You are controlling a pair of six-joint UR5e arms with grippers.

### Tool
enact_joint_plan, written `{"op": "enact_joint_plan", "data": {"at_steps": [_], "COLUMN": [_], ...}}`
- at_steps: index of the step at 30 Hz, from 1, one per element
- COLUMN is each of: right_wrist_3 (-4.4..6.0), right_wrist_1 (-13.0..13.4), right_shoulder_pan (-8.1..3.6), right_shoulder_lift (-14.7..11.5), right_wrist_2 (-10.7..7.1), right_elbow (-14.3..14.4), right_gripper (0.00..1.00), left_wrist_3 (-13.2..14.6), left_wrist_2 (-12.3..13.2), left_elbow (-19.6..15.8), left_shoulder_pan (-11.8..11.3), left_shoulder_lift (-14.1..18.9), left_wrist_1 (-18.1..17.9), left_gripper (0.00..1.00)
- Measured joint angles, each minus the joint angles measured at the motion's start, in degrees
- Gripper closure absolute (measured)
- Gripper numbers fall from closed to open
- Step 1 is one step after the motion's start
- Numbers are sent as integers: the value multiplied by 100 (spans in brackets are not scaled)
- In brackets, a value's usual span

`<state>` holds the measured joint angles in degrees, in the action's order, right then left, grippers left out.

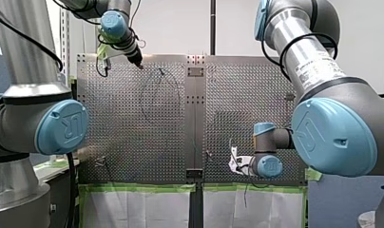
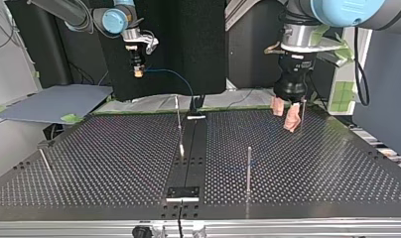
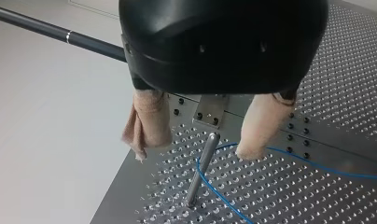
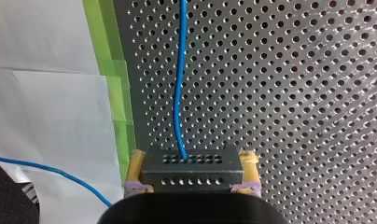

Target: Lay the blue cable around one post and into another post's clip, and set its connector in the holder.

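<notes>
Nearest: right gripper [image 4: 192, 157], yellow pads [image 4: 136, 164] clenched on the black connector [image 4: 190, 168], high over the table's [image 2: 114, 148] far edge, top view's left. From it the blue cable [image 4: 178, 84] ran straight ahead, long axis parallel to the taped edge. Then left gripper [image 3: 199, 145]: beige pads [image 3: 149, 116] stood spread wide, grasping nothing, above the table near a post by top view's near edge, right of the middle seam; cable curved round it.
</notes>
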<state>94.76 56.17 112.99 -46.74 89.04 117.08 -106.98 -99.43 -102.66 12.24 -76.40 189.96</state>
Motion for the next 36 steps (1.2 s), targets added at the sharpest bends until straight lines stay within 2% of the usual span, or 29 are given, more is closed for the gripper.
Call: {"op": "enact_joint_plan", "data": {"at_steps": [5,14,21,25,29,36], "right_wrist_3": [0,-5,1,-4,1,-1], "right_wrist_1": [0,2,14,2,-7,-46], "right_shoulder_pan": [0,0,0,0,0,35], "right_shoulder_lift": [0,1,1,1,1,1], "right_wrist_2": [0,0,0,0,0,5], "right_elbow": [2,-1,2,2,1,2], "right_gripper": [100,100,100,100,100,100], "left_wrist_3": [37,442,773,810,705,486], "left_wrist_2": [28,436,825,961,894,503], "left_elbow": [-142,-643,-1042,-1267,-1491,-1922], "left_shoulder_pan": [0,85,252,391,588,1016], "left_shoulder_lift": [0,-38,-365,-586,-809,-1242], "left_wrist_1": [-67,-534,-931,-1154,-1380,-1812], "left_gripper": [0,0,0,0,0,0]}}
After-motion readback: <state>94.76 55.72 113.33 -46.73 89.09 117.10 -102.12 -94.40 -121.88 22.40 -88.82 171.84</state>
